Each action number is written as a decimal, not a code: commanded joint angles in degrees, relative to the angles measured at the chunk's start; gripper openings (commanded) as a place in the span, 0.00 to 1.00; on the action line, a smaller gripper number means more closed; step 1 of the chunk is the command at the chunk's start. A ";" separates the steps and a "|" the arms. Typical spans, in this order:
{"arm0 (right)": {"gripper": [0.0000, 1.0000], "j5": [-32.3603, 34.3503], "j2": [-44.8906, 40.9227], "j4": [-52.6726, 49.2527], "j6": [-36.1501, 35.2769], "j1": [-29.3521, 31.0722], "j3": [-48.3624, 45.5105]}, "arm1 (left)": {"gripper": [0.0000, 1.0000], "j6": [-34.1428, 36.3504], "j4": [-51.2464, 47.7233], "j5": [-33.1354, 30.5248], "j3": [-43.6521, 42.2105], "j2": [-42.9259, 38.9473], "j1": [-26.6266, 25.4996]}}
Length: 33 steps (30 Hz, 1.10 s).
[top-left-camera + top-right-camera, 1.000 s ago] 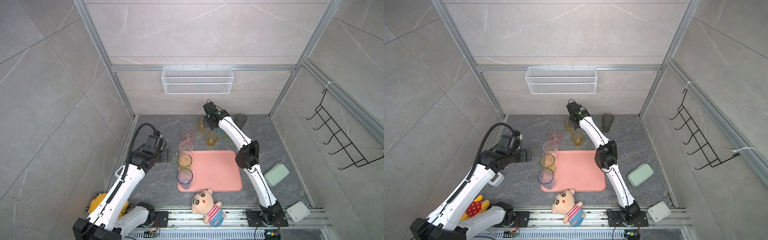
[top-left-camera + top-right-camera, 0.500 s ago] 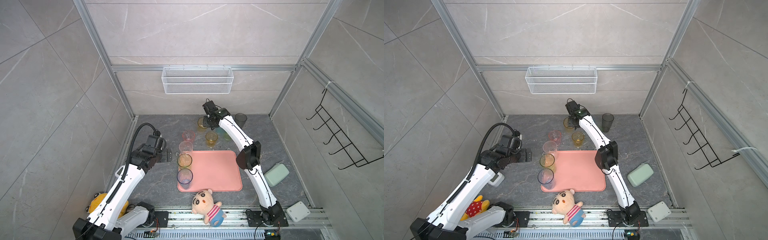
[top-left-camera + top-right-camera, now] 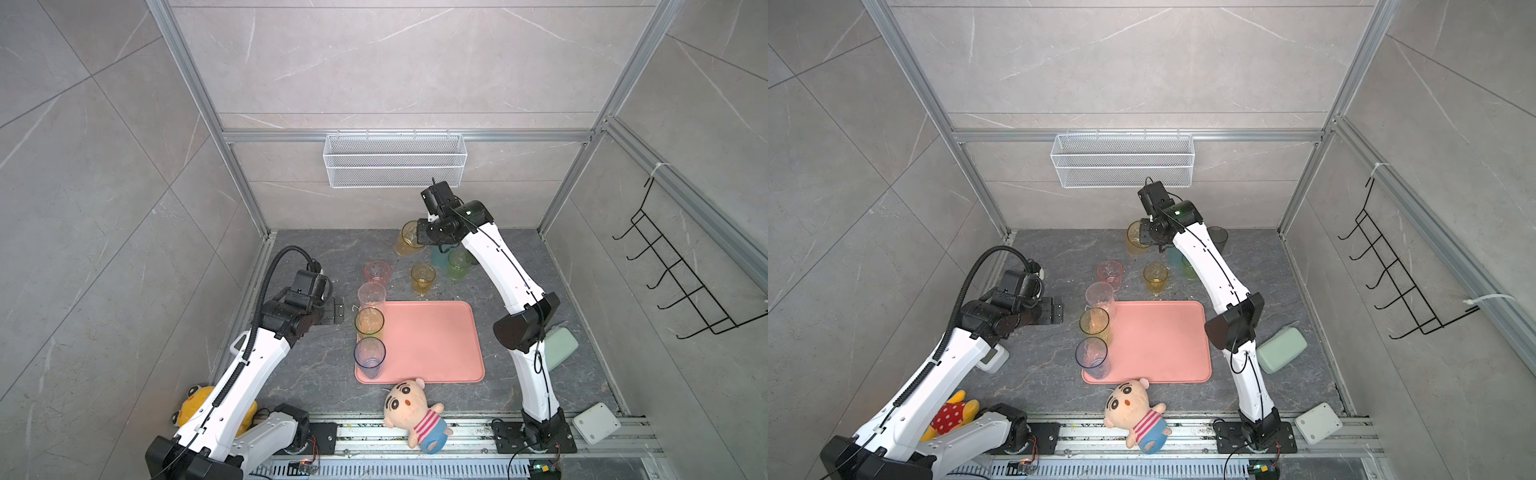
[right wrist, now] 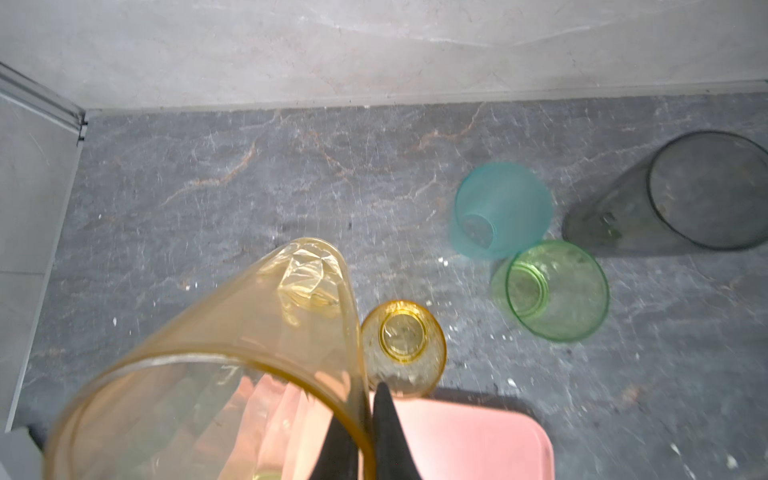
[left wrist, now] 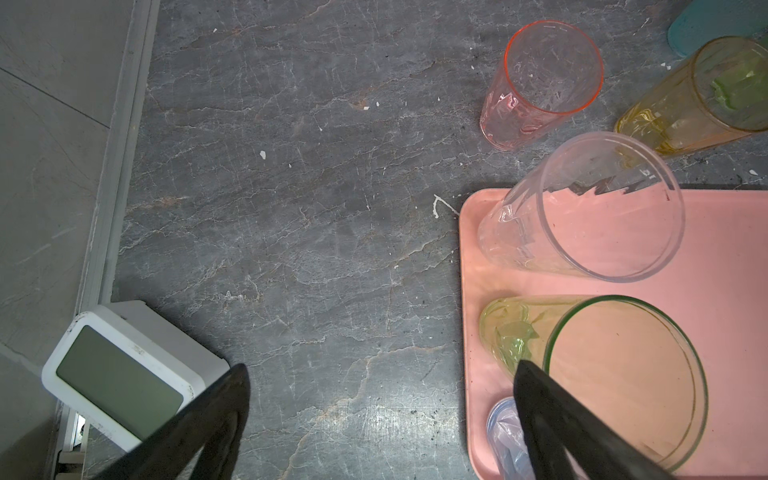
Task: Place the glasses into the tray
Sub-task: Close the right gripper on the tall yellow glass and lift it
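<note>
Amber, see-through, the tall tumbler hangs tilted over the far surface, its rim pinched in the right claw, a grip only the right wrist view shows. Left claw gapes left of the tray.

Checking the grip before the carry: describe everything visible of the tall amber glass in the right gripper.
The tall amber glass is see-through, plastic-looking and empty, with a plain round rim and a crinkled thick base. It is tilted near the back wall. The right gripper is shut on its rim, one of the jaws inside, one outside. Its base is clear of the floor.
</note>
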 commanded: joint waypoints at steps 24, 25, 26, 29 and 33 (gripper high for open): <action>0.00 -0.89 -28.78 6.48 -0.02 3.37 -40.52 | 0.98 1.04 0.54 -1.63 0.22 -0.86 0.29; 0.00 -0.97 -28.88 6.81 0.05 3.55 -41.52 | 0.98 1.03 0.47 -1.64 0.21 -0.85 0.29; 0.00 -1.06 -28.91 7.00 0.25 3.71 -42.45 | 0.98 1.02 0.47 -1.64 0.18 -0.77 0.29; 0.00 -1.51 -28.44 7.57 0.60 4.35 -44.74 | 0.98 1.00 0.46 -1.64 0.18 -0.74 0.29; 0.00 -1.61 -27.63 8.83 1.22 5.07 -47.73 | 0.97 1.06 0.38 -1.59 0.18 -0.76 0.29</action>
